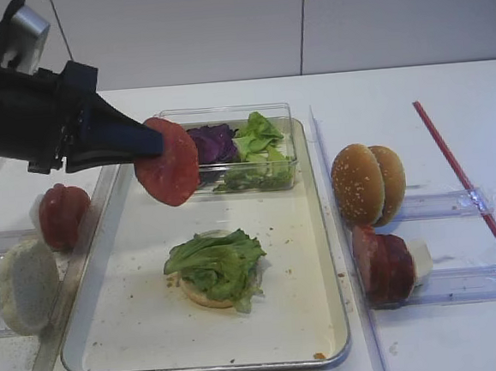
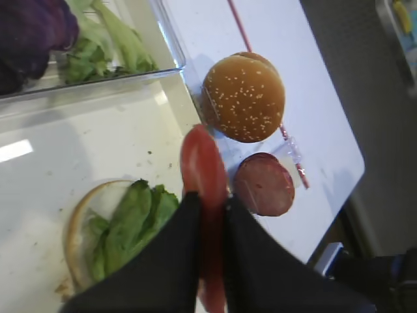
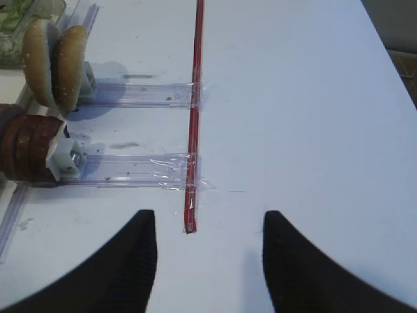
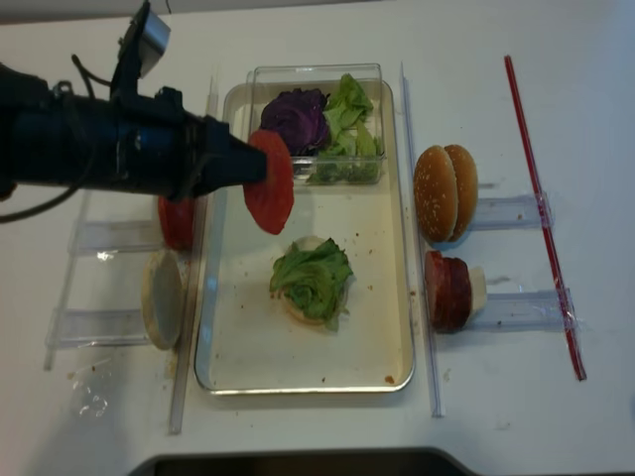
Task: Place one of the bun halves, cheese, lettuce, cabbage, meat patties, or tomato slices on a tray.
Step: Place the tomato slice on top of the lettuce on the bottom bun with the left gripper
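Left claw (image 1: pixel 146 144) clenched on a thin round bright-red tomato slice (image 1: pixel 170 172), held on edge above the silver rimmed tray (image 1: pixel 325 231). Good practice: centre it over the wavy green lettuce (image 1: pixel 215 264) on the bun base, lower, then release flat. Right claw (image 3: pixel 208 251) hangs parted and empty over the white bench (image 3: pixel 313 98).

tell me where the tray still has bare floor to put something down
On the large silver metal tray, bare floor lies along the near rim below the green lettuce on the bun half, and in strips left and right of it. The far end is crowded by the clear plastic box of leaves.
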Robot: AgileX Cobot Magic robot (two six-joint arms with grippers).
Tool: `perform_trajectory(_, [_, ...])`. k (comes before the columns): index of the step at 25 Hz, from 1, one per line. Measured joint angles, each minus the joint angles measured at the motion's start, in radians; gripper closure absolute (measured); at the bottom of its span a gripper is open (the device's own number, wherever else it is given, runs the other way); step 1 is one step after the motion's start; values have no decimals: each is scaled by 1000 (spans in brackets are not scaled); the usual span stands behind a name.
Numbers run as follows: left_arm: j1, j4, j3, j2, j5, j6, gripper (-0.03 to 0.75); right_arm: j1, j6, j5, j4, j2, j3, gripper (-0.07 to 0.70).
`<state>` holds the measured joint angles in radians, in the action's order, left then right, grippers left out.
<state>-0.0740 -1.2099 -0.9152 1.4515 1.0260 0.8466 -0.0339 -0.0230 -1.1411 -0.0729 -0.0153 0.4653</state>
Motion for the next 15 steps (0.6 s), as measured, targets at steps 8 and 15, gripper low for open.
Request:
perform_trajectory(8, [7, -92, 0, 114, 104, 65, 678, 0, 0, 0, 0, 0, 0, 238])
perform_trajectory(15, [7, -176, 72, 137, 126, 91, 679, 0, 0, 0, 0, 0, 0, 238])
